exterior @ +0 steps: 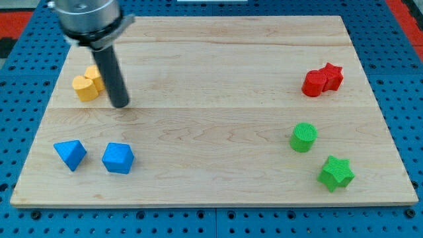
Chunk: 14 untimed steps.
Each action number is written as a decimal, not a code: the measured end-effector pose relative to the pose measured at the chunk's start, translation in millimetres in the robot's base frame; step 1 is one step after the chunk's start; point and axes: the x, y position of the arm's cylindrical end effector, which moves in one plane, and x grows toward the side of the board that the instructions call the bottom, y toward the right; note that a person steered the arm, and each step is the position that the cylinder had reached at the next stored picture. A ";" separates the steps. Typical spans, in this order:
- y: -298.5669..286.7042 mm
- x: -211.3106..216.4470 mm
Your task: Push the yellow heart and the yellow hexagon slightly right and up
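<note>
Two yellow blocks sit touching at the view's upper left. The nearer one, heart-like, lies to the lower left. The other, the yellow hexagon, is behind it and partly hidden by the rod. My tip rests on the board just right of and slightly below the yellow pair, a small gap from the yellow heart.
A blue triangle-like block and a blue cube-like block lie at the lower left. A red cylinder and red star touch at the upper right. A green cylinder and green star lie at the lower right.
</note>
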 end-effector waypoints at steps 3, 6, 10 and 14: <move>-92.8 -16.3; -35.5 -23.3; 25.8 -20.6; 43.6 5.2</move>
